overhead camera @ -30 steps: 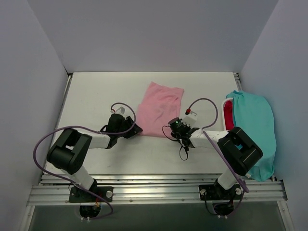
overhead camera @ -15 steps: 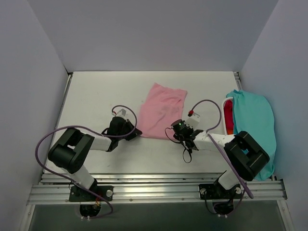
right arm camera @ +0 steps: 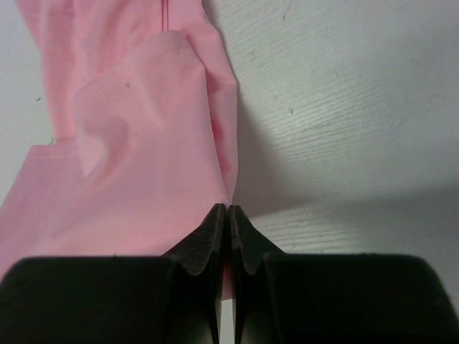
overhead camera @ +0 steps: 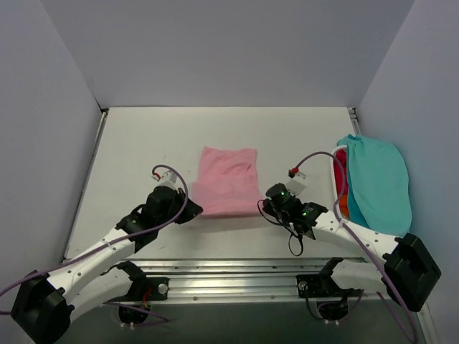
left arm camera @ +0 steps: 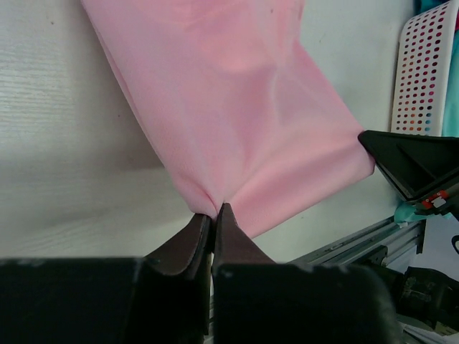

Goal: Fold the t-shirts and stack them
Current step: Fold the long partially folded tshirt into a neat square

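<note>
Pink t-shirt [overhead camera: 226, 180] flat mid-way across the bench [overhead camera: 136, 150], near hem running left-right. Left gripper [overhead camera: 191, 212] clenched on its near-left corner, right gripper [overhead camera: 265, 208] clenched on the near-right. Cloth extends away from both, equally near. Fold likely goes forward. Teal t-shirt [overhead camera: 380, 179] well apart, far right.

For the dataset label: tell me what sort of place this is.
Probably a lab test cell: plain walls box in a white table, robot arms stand on an aluminium rail, shirts lie over a basket.
</note>
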`<control>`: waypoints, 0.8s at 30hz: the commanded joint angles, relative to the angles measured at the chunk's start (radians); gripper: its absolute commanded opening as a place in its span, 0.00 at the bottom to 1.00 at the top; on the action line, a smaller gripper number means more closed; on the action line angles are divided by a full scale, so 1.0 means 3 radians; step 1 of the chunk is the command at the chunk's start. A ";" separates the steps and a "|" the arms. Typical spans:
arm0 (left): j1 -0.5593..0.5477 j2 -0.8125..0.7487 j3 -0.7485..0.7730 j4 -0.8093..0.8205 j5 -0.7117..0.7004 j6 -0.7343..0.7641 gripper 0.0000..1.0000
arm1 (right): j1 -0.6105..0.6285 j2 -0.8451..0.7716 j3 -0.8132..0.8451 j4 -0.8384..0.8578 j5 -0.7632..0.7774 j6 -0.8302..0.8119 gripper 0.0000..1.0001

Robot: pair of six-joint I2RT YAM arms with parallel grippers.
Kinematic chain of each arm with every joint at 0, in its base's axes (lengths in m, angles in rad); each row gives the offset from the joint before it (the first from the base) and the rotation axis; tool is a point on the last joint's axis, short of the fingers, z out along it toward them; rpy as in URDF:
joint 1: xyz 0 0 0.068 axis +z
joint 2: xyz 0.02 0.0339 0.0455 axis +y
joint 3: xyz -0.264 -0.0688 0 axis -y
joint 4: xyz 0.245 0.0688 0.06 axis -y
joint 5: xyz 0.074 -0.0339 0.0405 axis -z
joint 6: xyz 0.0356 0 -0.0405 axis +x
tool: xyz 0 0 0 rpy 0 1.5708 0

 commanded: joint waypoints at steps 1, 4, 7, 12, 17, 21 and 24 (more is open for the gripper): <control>0.0004 -0.0191 0.0249 -0.0600 -0.0250 0.0035 0.04 | 0.0005 -0.0141 0.0095 -0.0364 0.0135 -0.0019 0.00; 0.0009 -0.0135 0.0464 -0.0687 -0.0327 0.0112 0.04 | 0.0005 -0.0029 0.0335 -0.0431 0.0171 -0.0096 0.00; 0.0020 0.0039 0.0735 -0.0718 -0.0373 0.0224 0.04 | 0.0005 0.0155 0.0621 -0.0451 0.0242 -0.0198 0.00; 0.0127 0.0366 0.1124 -0.0697 -0.0404 0.0383 0.03 | -0.0015 0.0517 0.1076 -0.0467 0.0385 -0.0326 0.00; 0.0326 0.0611 0.1441 -0.0621 -0.0230 0.0526 0.03 | -0.0046 0.0809 0.1363 -0.0457 0.0380 -0.0398 0.00; 0.0597 0.0790 0.1599 -0.0498 -0.0006 0.0618 0.03 | -0.0066 0.0968 0.1557 -0.0457 0.0436 -0.0433 0.00; 0.0847 0.0954 0.1712 -0.0442 0.0306 0.0665 0.03 | -0.0097 0.1106 0.1721 -0.0497 0.0437 -0.0469 0.00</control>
